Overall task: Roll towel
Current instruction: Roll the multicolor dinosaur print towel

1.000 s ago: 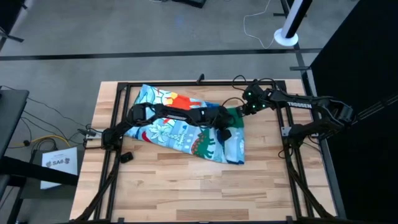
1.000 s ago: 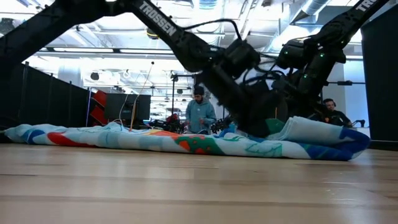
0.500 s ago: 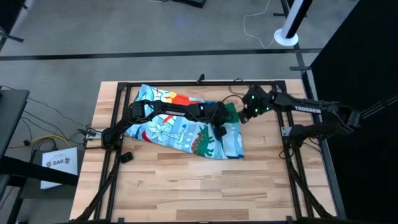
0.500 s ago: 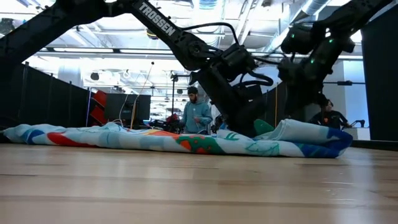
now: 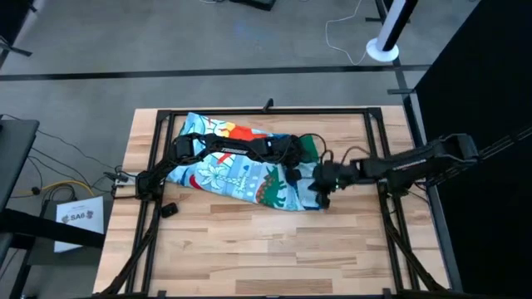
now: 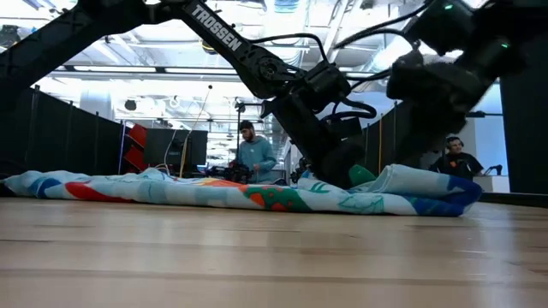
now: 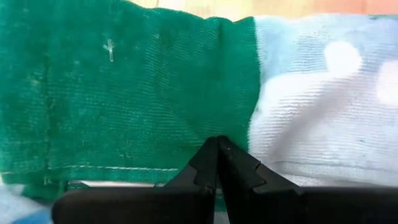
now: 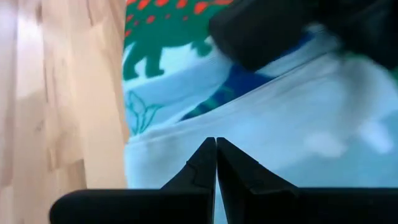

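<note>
Left arm hides the towel's (image 5: 241, 170) middle; its right end is folded. Left pincer (image 7: 216, 163) and right pincer (image 8: 215, 163) are pressed together, empty.

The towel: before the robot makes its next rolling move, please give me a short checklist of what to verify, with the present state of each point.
1. Towel lies fully on the table: ok, no part hangs over an edge in the high view.
2. A fold has started at the towel's right end: ok, the low view shows a raised doubled layer there.
3. Left gripper shut over the green part: ok; whether it pinches cloth, cannot tell.
4. Right gripper shut at the towel's right front corner: ok; grip on cloth, cannot tell.
5. The rest of the towel lies flat: not ok, it is wrinkled along its length.
6. The person behind stays away from the table: ok.
</note>
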Robot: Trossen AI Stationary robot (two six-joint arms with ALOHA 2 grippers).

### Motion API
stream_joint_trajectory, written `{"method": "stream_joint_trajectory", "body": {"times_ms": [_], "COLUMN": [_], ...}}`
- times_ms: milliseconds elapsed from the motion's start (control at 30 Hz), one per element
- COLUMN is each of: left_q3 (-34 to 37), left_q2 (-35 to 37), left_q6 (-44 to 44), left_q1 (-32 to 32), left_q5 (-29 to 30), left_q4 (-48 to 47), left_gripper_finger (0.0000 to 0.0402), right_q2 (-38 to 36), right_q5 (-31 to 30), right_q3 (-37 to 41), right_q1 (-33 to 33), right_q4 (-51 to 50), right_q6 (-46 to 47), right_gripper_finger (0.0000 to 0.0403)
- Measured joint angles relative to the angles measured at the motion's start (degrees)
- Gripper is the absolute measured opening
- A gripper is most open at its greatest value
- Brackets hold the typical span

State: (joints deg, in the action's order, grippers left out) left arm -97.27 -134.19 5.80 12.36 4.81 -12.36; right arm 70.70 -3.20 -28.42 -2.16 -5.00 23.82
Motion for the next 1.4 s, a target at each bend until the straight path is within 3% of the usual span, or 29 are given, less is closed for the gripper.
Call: {"method": "stream_joint_trajectory", "body": {"times_ms": [167, 433, 600, 733, 800, 900, 1067, 1133, 1200, 1333, 1400], "left_q3": [0.02, 0.04, 0.04, 0.07, 0.09, 0.09, 0.09, 0.09, 0.09, 0.09, 0.09], "left_q2": [0.00, 0.00, 0.00, 0.00, 0.00, 0.00, 0.00, 0.00, 0.00, 0.00, 0.00], "left_q6": [0.34, -0.90, -0.06, -0.02, 0.05, 0.42, -0.05, -0.06, 0.06, 0.34, -0.04], "left_q1": [0.00, -0.02, -0.02, -0.04, -0.23, -0.42, -0.48, -0.48, -0.48, -0.50, -0.50], "left_q5": [0.14, 0.16, 0.14, 0.13, 0.34, 0.58, 0.49, 0.47, 0.33, 0.30, 0.23], "left_q4": [0.00, -0.07, -0.07, -0.04, -0.03, 0.02, 0.00, -0.04, -0.03, -0.03, -0.04], "left_gripper_finger": [0.0000, 0.0000, 0.0000, 0.0000, 0.0000, 0.0000, 0.0000, 0.0000, 0.0000, 0.0000, 0.0000], "right_q2": [6.89, 17.88, 15.00, 10.85, 11.11, 14.23, 20.98, 21.89, 20.31, 10.06, 6.18], "right_q5": [-8.35, -9.10, -17.73, -24.73, -25.41, -25.24, -21.37, -19.11, -19.98, -36.17, -41.01], "right_q3": [1.52, -5.86, -10.35, -8.95, -6.22, -3.08, -4.46, -6.28, -7.92, -9.30, -6.75], "right_q1": [-8.44, -16.98, -18.97, -18.18, -17.69, -16.54, -16.47, -16.56, -16.79, -16.04, -14.90], "right_q4": [5.40, 10.57, -1.55, -11.07, -9.60, 0.55, 13.16, 13.27, 7.26, -9.19, -13.96], "right_q6": [2.94, 4.25, 9.19, 16.29, 16.68, 15.63, 9.56, 8.87, 10.00, 15.95, 16.64], "right_gripper_finger": [0.0000, 0.0000, 0.0000, 0.0000, 0.0000, 0.0000, 0.0000, 0.0000, 0.0000, 0.0000, 0.0000]}}
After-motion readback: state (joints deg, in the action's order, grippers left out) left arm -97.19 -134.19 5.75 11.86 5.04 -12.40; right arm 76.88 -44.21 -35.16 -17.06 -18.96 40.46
